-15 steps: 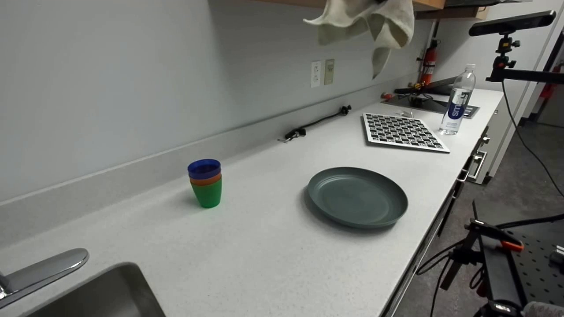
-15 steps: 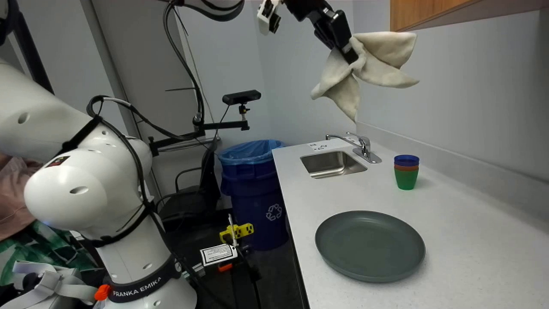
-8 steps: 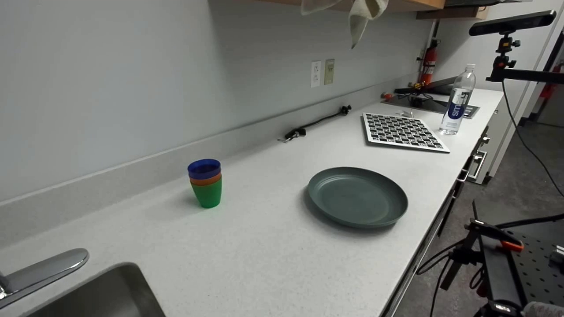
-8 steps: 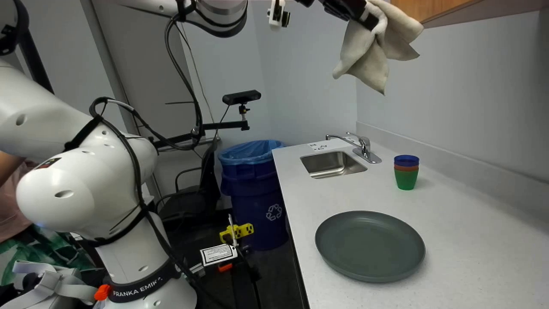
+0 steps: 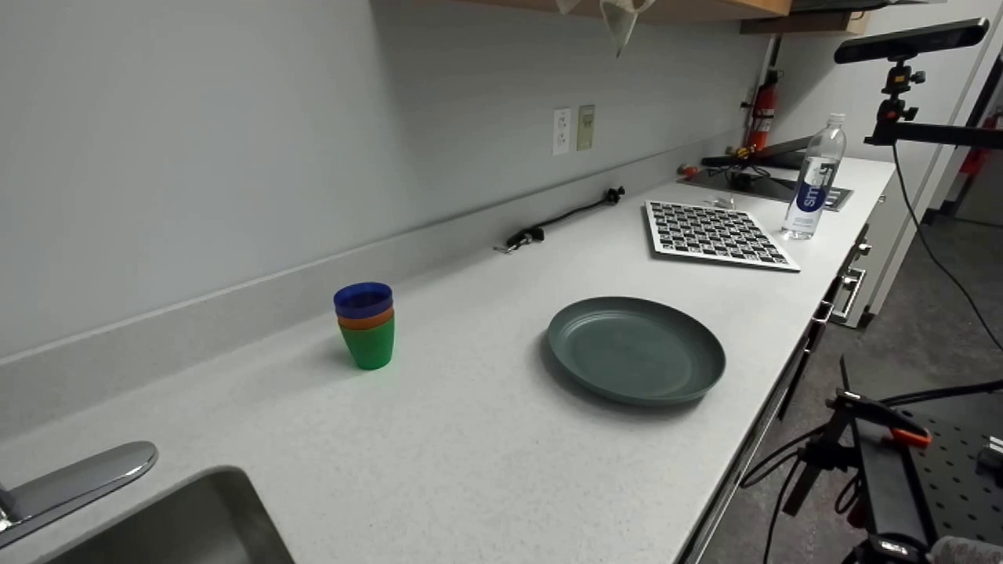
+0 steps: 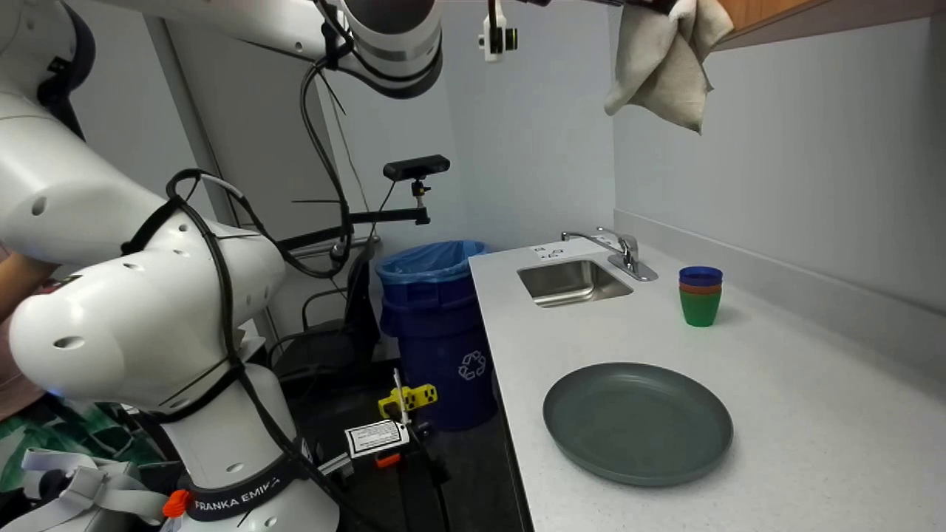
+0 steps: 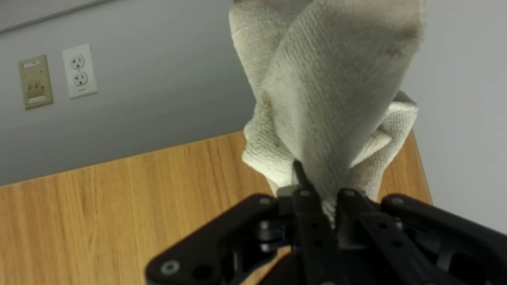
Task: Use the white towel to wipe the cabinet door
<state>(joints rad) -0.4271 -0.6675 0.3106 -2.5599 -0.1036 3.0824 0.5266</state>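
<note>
The white towel (image 7: 328, 87) is bunched in my gripper (image 7: 325, 200), whose black fingers are shut on it. In the wrist view, the towel's folds overlap the wooden cabinet door (image 7: 130, 213); whether they touch it I cannot tell. In an exterior view, the towel (image 6: 665, 70) hangs from the gripper beside the lower corner of the wooden cabinet (image 6: 768, 13), and the gripper is mostly cut off by the top edge. In an exterior view, only the towel's lower tips (image 5: 621, 23) show in front of the cabinet's underside (image 5: 697, 9); the gripper is out of view there.
Below on the counter (image 5: 439, 462) are a dark green plate (image 5: 636, 350), stacked cups (image 5: 368, 337), a checkered board (image 5: 717, 235), a bottle (image 5: 815, 180) and a sink (image 6: 573, 284). Wall outlets (image 7: 80, 71) show in the wrist view.
My gripper has moved up with the towel and toward the wooden cabinet. The arm has shifted with it, and less of the towel shows in both exterior views. The things on the counter have not moved.
</note>
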